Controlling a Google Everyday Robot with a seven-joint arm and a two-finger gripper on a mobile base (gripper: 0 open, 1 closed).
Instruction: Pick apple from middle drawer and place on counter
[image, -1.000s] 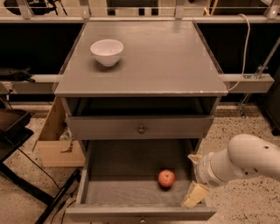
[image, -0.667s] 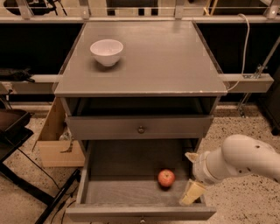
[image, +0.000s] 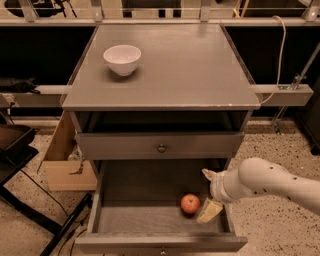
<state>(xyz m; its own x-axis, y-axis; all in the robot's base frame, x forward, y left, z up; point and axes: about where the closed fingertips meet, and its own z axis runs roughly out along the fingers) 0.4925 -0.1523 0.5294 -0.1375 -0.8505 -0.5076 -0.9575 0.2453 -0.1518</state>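
While the apple (image: 190, 203) is lying on the pale floor of the open drawer (image: 135, 220), right of centre in the lower part of the frame, the gripper (image: 204, 195) is hanging inside the drawer just to the apple's right. Its two pale fingers are standing wide apart and holding nothing. The white arm (image: 270, 181) is reaching in from the lower right, crossing over the drawer's right wall. The lower finger is sitting just beside the apple (whether it is touching the skin cannot be told), and the upper finger is pointing toward the back of the drawer, so the fruit is lying beside the jaws, not between them.

The grasp is looking unfinished, and the risks are lying there. A round apple on a smooth floor is likely to roll, so a sideways nudge from that lower finger could be sending it left across the drawer and out of reach. Closing now would probably be catching only its edge and squeezing it out. The wrist is working close to the right wall, where a small sweep could be knocking the drawer. On the way up, the load would be passing under the upper drawer front (image: 125, 146) and the counter (image: 180, 70) edge, either of which could be clipping it loose. The bowl (image: 122, 59) is standing at the counter's upper left, well apart from the bare right side.
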